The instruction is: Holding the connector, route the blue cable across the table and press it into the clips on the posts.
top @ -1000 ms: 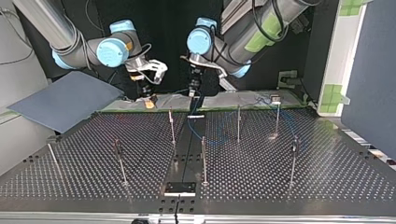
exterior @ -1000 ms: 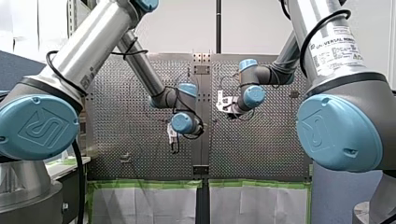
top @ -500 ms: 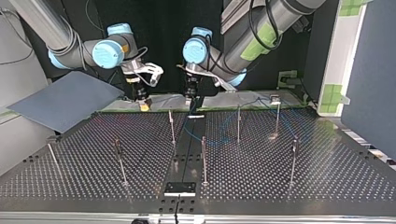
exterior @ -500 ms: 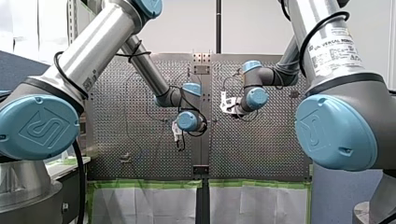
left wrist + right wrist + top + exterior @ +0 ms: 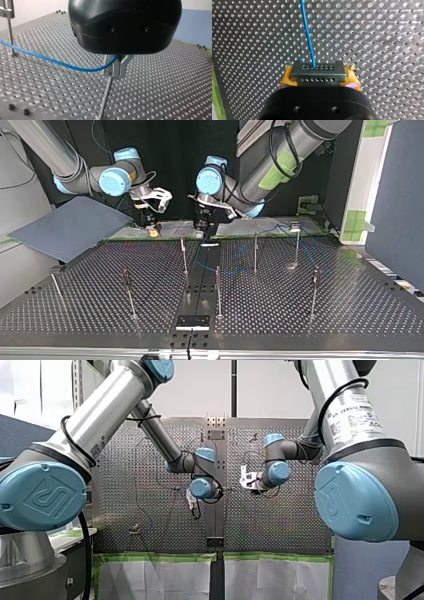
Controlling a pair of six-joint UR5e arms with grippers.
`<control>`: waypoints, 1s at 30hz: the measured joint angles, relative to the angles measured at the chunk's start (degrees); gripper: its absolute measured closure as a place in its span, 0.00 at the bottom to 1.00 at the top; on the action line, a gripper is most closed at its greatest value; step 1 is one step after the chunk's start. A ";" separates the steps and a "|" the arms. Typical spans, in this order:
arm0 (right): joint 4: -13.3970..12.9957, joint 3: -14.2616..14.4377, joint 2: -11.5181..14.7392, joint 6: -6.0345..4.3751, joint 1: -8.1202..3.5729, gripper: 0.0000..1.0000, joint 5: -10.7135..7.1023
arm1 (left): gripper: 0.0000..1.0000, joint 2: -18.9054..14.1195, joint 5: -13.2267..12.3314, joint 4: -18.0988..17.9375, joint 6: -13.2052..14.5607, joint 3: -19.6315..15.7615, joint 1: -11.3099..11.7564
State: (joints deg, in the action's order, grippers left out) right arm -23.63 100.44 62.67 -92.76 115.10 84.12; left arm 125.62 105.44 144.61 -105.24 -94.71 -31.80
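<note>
The left claw [image 5: 117,68] was clenched on the cable [image 5: 50,60], its metal fingers [image 5: 122,65] pinched together directly over a thin post [image 5: 105,96]. From those fingers the cable sagged away sideways above the table [image 5: 162,82] toward a second post [image 5: 10,35]. The right claw [image 5: 319,78] grasped the connector [image 5: 317,71] between yellow pads [image 5: 286,77]. The cable left the connector's face and ran straight ahead of that claw.

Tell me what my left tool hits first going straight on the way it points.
Likely the thin metal post standing just ahead of the left tool, which is shut on the blue cable; depth is unclear, but its top looks almost at the tips.
</note>
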 joint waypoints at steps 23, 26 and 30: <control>-2.72 -2.76 -2.29 -1.48 -4.12 1.00 -5.40 | 1.00 3.13 -1.74 1.65 0.31 5.70 2.60; -2.73 -3.39 -2.96 -1.50 -4.46 1.00 -5.86 | 1.00 3.49 -2.96 2.19 0.30 6.86 3.34; -2.68 -4.40 -3.40 -1.86 -4.90 1.00 -6.59 | 1.00 5.08 -4.46 3.91 0.39 8.87 3.79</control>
State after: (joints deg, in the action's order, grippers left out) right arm -26.31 96.05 59.27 -94.62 110.19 77.54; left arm 130.70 100.97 148.52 -104.85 -85.84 -28.01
